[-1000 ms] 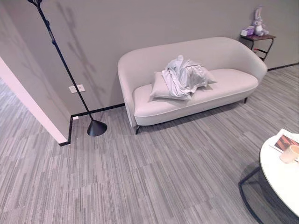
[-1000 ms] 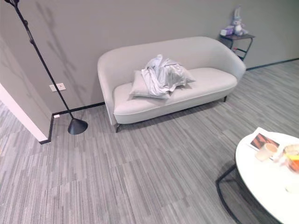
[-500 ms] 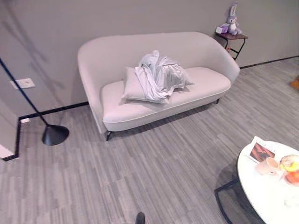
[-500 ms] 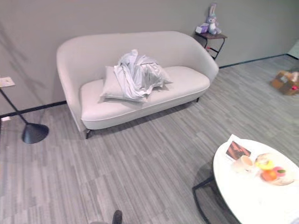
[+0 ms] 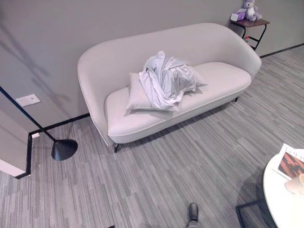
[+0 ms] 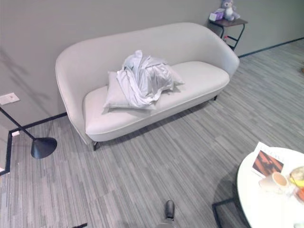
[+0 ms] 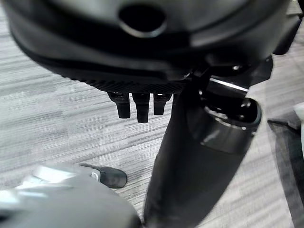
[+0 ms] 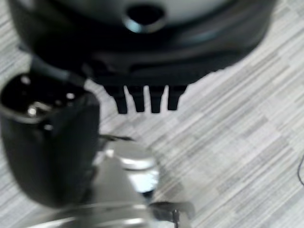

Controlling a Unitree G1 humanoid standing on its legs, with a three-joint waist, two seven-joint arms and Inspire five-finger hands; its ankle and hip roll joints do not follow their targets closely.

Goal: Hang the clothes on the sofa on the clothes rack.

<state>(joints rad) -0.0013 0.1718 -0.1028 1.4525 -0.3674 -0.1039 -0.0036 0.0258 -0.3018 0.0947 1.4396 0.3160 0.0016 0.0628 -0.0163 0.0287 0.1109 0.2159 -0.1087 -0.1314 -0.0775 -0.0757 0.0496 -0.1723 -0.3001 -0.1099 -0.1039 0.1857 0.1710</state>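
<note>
A crumpled pale grey-white garment point(image 5: 166, 78) lies in a heap on a white cushion point(image 5: 137, 97) in the middle of the light two-seat sofa point(image 5: 142, 121), which stands against the grey wall. The clothes rack is a thin black pole point(image 5: 28, 118) on a black cone base point(image 5: 64, 148), on the floor left of the sofa. Its upper part is out of view. My left hand point(image 7: 137, 107) and right hand point(image 8: 142, 100) hang over the striped grey carpet with fingers straight and nothing in them, well apart from the sofa.
A round white table point(image 6: 266, 204) with a magazine point(image 6: 267, 162) and a cup point(image 6: 275, 180) stands at the lower right. A small side table point(image 5: 249, 21) with a plush toy is beyond the sofa's right end. A wall corner point(image 5: 14, 161) juts in on the left.
The camera has moved: the whole scene has shifted and the sofa looks a little nearer. The garment, the cushion and the rack have stayed in place.
</note>
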